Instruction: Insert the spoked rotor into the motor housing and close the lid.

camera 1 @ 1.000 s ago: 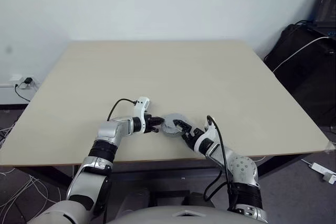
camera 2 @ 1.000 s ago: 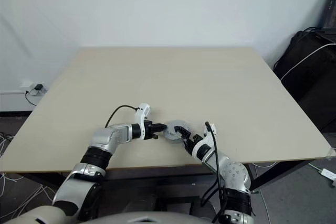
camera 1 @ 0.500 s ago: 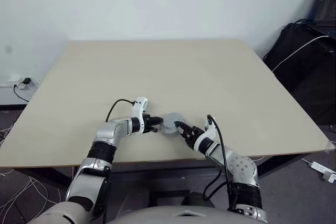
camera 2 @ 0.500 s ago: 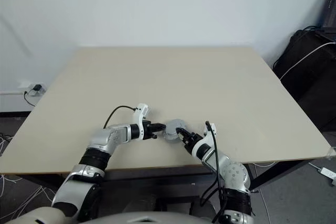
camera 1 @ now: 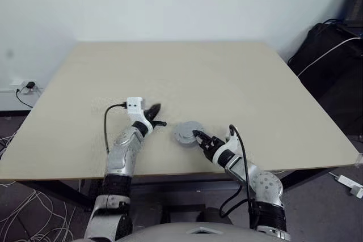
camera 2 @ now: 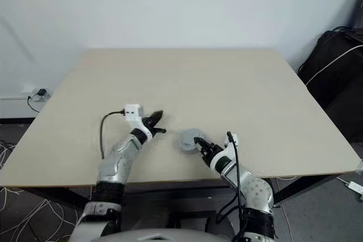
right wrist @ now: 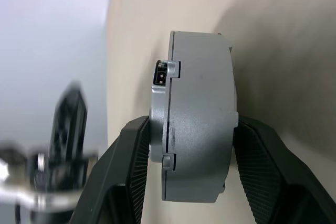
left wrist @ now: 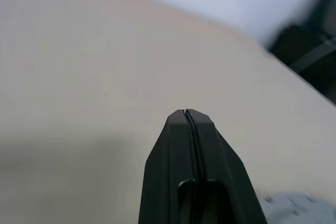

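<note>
Right gripper clamps the closed motor housing near the front edge

The motor housing is a round grey metal puck with a smooth outer wall, a thin seam running round it and a small notched connector port on its side. The lid sits on top as a flat grey face of the same width. It is held just above the beige surface, near the front edge and slightly right of centre. The right gripper holds it from the near side: in the right wrist view one ribbed black finger presses on each flat face of the puck, so the jaws are closed on it at partial width.

The left gripper hangs above the surface to the left of the housing, apart from it, with its two fingers pressed flat together and nothing between them, as the left wrist view shows.

The surface is bare and wide behind and to both sides of the housing; only the front edge lies close. Dark bags and a white cable stand off the right side, beyond the surface.

The spoked rotor and the copper windings cannot be seen, since the lid covers the inside. The housing's underside and far wall are hidden too
</note>
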Tool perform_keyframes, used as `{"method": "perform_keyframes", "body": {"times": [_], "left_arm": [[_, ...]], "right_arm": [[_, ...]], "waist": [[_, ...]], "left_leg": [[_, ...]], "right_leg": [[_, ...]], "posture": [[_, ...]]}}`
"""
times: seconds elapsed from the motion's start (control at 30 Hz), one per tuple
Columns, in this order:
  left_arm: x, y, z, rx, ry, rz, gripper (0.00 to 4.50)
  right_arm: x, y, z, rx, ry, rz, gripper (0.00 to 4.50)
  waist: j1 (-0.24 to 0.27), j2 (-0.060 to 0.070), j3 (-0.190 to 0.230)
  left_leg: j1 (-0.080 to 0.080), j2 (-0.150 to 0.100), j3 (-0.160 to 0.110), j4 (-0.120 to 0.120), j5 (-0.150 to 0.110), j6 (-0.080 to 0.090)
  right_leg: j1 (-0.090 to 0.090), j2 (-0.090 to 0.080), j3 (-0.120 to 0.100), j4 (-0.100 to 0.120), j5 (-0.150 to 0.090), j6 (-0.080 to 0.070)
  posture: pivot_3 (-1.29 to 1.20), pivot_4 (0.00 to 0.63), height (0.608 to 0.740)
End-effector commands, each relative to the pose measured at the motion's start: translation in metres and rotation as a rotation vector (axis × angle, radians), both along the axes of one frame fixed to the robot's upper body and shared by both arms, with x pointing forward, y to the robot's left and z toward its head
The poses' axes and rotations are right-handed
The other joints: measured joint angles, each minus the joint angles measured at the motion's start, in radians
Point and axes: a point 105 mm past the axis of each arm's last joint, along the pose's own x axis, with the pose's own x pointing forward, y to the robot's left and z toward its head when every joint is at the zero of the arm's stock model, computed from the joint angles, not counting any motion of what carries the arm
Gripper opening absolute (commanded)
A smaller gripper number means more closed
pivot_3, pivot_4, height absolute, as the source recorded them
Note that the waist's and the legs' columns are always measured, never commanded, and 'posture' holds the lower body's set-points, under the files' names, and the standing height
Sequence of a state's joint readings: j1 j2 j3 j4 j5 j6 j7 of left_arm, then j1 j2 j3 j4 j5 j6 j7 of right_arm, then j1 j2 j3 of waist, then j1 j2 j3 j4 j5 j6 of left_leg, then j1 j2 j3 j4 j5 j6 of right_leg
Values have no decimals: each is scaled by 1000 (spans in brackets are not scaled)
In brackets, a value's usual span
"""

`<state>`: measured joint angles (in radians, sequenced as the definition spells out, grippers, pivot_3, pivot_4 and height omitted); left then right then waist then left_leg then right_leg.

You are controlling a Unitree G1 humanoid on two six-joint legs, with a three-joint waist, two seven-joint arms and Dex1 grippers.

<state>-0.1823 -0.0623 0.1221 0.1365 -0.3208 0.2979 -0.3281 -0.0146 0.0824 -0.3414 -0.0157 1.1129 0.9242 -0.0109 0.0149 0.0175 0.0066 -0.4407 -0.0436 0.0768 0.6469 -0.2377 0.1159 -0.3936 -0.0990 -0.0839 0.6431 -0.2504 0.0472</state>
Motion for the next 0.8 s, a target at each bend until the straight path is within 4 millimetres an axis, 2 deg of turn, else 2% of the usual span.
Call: {"method": "perform_keyframes", "body": {"times": [0.03, 0.13, 0.23, 0.4, 0.63, 0.8], "left_arm": [[-23, -13, 2, -276, 60, -71, 0], [-45, -19, -4, -468, 124, -83, 0], [-64, -35, -4, -619, 187, -156, 599], [-72, -48, 18, -950, 189, -209, 2261], [-74, -56, 30, -1149, 191, -254, 4500], [-75, -63, 19, -1188, 277, -240, 4500]], "right_arm": [[14, 3, 46, 106, -163, -52, 2118], [19, 3, 58, 137, -198, -77, 2117], [23, 5, 68, 163, -222, -87, 2116], [26, 15, 76, 178, -244, -44, 2116], [21, 33, 80, 181, -254, 47, 2116], [14, 44, 82, 186, -259, 109, 2114]], "waist": [[-2, 1, 0], [-3, 1, 1], [-2, 3, 4], [-2, 5, 5], [-2, 5, 5], [-2, 5, 5]], "left_leg": [[-1, 0, 0, 0, 0, 0], [-1, 0, 0, 2, 0, 1], [-1, 1, 0, 3, 0, 2], [-1, 1, 0, 6, 1, 5], [1, 0, 0, 6, 5, 5], [1, 0, 1, 6, 6, 4]], "right_leg": [[-1, 0, 0, 0, 0, 0], [-1, 2, 0, 0, -1, -1], [0, 2, 0, 0, -3, -5], [1, 2, 0, 1, -3, -5], [2, 4, 2, 2, -3, -5], [2, 5, 3, 1, -3, -6]], "posture": [[0, 0, 740], [0, 0, 740], [0, 0, 740], [0, 0, 740], [0, 0, 740], [0, 0, 740]]}}
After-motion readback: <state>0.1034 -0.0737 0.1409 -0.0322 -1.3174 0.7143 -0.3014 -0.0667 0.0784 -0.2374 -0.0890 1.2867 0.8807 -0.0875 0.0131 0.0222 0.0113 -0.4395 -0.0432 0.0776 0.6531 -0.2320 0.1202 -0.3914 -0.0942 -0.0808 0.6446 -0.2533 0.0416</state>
